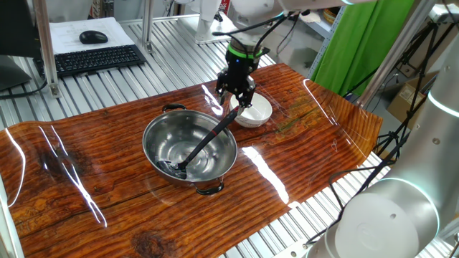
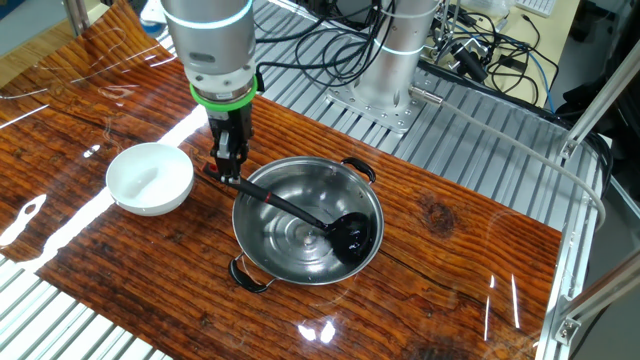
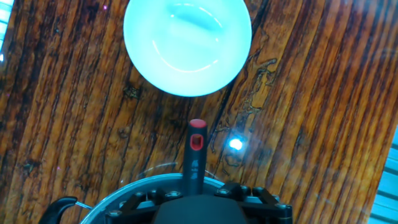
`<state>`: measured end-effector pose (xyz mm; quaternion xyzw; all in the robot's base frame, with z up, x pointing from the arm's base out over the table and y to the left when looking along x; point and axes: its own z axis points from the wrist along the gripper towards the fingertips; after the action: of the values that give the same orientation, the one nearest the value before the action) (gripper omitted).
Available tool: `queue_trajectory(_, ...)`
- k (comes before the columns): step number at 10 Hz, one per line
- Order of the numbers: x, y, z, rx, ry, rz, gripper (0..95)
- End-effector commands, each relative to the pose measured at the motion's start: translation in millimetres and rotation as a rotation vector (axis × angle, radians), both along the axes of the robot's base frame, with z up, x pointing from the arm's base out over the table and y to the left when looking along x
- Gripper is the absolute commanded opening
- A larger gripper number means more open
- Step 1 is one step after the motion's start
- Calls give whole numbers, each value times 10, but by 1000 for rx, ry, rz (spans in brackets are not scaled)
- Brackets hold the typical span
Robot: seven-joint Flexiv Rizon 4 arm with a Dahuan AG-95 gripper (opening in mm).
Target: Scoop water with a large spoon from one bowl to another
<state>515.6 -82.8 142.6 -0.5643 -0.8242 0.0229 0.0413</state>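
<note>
The big steel bowl [image 1: 152,136] stands mid-table with two loop handles on its rim. The black large spoon [image 1: 212,135] lies in it, scoop down at the bottom [image 2: 355,238], handle leaning over the rim toward the white bowl [image 1: 257,112]. My gripper [image 1: 238,100] hangs low over the handle's upper end, just above the steel rim. In the hand view the handle [image 3: 195,155] runs between the fingers [image 3: 239,190], which stand wide apart on either side without pressing it. The gripper [image 3: 194,198] is open. Water shows only as a faint shine; I cannot make it out for sure.
The wooden board [image 1: 93,179] lies on a slatted metal table. A keyboard [image 1: 97,61] and mouse [image 1: 93,37] sit at the back left. A second robot base [image 2: 385,75] with cables stands behind the board. A large grey arm [image 1: 391,215] fills the near right corner.
</note>
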Motion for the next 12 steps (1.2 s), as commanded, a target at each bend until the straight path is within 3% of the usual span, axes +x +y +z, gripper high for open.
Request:
queue_trajectory(1, -16, -5, -24, -11, -7, 6, 570)
queue_trajectory(5, -48, -83, -159, -13, -31, 9, 570)
queue_trajectory(7, -50, -57, -244, -48, -44, -52, 570)
queue_trajectory(12, -14, -12, -366, -73, -49, -102, 570)
